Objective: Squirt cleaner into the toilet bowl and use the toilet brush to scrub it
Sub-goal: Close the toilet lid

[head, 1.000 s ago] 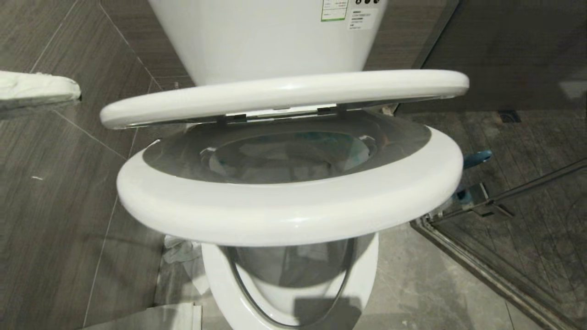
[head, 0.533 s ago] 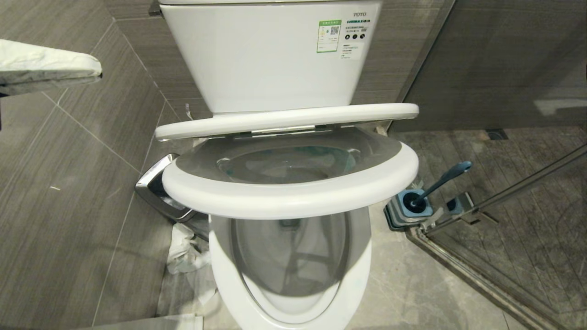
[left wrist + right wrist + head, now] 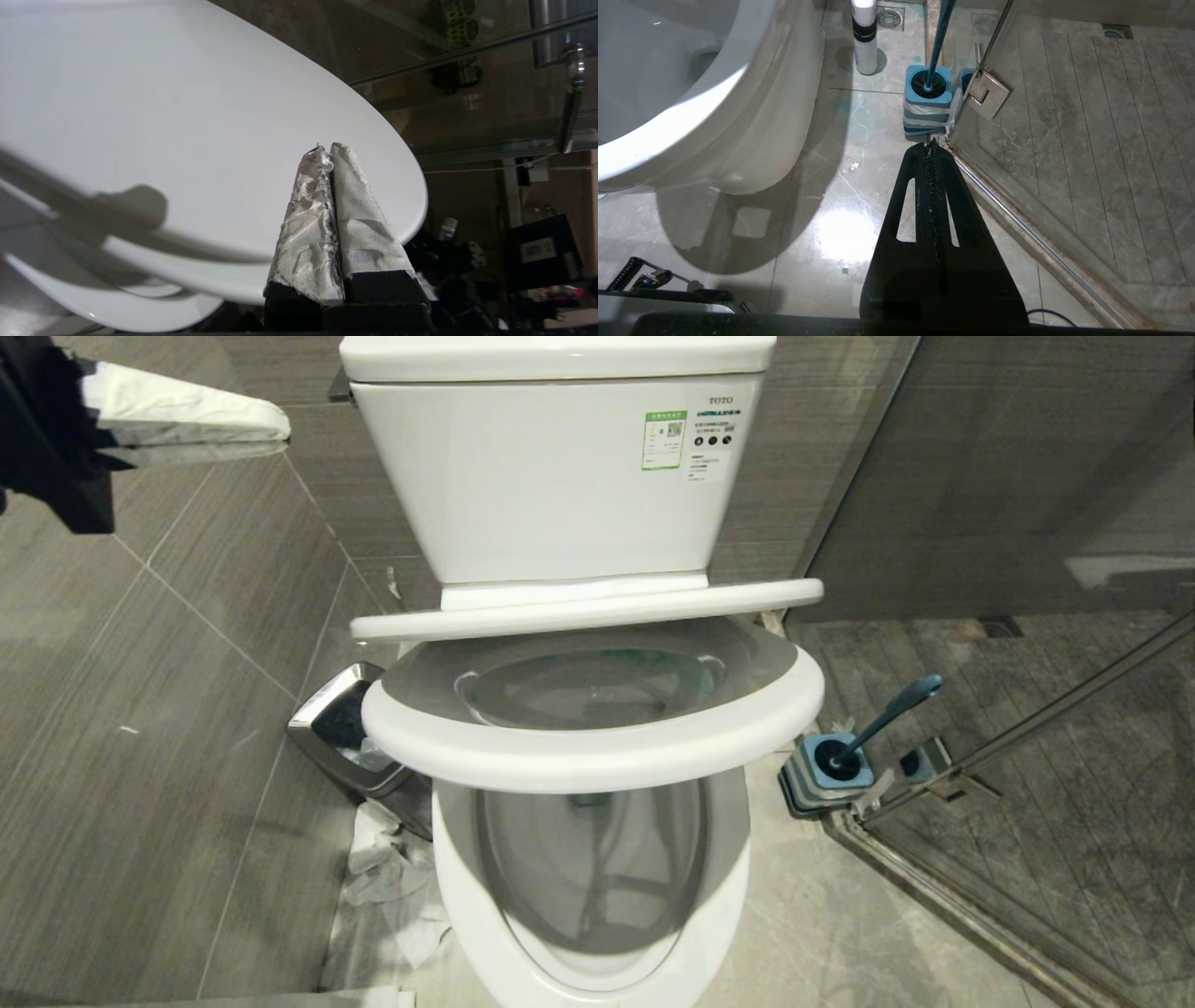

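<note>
- Brush [image 3: 878, 721] is what the job turns on; first, the jaws. Left gripper [image 3: 327, 151], its fingers wrapped in white paper and pressed together on nothing, hangs by the raised white seat lid [image 3: 187, 116]. In the head view it shows well left of the tank [image 3: 551, 476].
- Right gripper [image 3: 932, 147] is likewise pressed shut and empty, low over the floor, pointing at the brush stand [image 3: 927, 105] and just short of it.
- Brush stands head-down in that blue stand, on the floor right of the toilet bowl [image 3: 588, 896], handle leaning away from the bowl.
- Likely handling: light, stiff, slim plastic handle, probably slick; best taken mid-handle, below the curved end, and lifted straight out so the stand stays put.
- Around the bowl: the seat [image 3: 597, 747] hangs half-raised over it; a white bottle [image 3: 865, 37] stands beyond the stand; a glass door hinge [image 3: 987, 93] crowds the stand; a bin [image 3: 350, 737] and crumpled paper [image 3: 387, 877] lie left of the bowl.
- Faint turquoise cleaner [image 3: 644, 658] shows under the seat.
</note>
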Robot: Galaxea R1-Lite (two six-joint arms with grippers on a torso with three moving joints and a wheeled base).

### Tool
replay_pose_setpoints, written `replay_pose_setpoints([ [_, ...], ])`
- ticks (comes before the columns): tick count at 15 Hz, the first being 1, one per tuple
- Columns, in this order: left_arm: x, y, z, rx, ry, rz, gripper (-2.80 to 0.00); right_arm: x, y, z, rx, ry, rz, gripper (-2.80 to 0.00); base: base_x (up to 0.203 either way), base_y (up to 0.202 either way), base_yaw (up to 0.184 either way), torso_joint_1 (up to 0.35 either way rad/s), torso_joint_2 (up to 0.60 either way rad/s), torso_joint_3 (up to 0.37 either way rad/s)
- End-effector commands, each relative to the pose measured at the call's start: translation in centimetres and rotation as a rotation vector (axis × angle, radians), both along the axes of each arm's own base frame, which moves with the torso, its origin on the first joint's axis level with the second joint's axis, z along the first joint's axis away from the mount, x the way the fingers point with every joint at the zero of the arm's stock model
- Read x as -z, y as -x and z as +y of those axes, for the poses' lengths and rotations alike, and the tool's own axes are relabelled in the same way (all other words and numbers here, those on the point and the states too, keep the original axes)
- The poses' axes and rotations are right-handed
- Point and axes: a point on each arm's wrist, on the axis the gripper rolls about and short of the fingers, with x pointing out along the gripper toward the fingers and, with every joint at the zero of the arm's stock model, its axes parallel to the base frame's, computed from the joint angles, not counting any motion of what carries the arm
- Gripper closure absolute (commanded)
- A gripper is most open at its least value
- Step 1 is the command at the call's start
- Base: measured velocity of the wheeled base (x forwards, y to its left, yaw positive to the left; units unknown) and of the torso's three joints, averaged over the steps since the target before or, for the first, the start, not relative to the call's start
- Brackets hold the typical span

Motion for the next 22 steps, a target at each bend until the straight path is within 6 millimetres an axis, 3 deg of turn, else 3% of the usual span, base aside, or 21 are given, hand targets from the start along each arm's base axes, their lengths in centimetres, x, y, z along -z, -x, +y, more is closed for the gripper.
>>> replay_pose_setpoints([
  [1,1.7,-5.8,-1.5,-0.002,-0.093,-0.036,0.00,0.0,0.0,0.0,-0.001,0.001,0.000,0.00,0.000,0.000,0.000,0.000,0.00,0.000],
  [3,3.4,-7.4,-2.6,-0.008,-0.281,-0.169,0.00,0.0,0.0,0.0,-0.001,0.001,0.000,0.00,0.000,0.000,0.000,0.000,0.00,0.000],
  [8,11.5,-8.1,-3.6,0.107,-0.441,0.062,0.00,0.0,0.0,0.0,-0.001,0.001,0.000,0.00,0.000,0.000,0.000,0.000,0.00,0.000],
  [11,15.4,-7.0,-4.1,0.184,-0.428,0.273,0.00,0.0,0.0,0.0,-0.001,0.001,0.000,0.00,0.000,0.000,0.000,0.000,0.00,0.000],
  [15,18.8,-6.4,-5.3,0.274,-0.366,0.471,0.00,0.0,0.0,0.0,-0.001,0.001,0.000,0.00,0.000,0.000,0.000,0.000,0.00,0.000],
  [22,24.2,-9.9,-9.0,0.312,-0.304,0.527,0.00,0.0,0.0,0.0,-0.001,0.001,0.001,0.00,0.000,0.000,0.000,0.000,0.00,0.000],
])
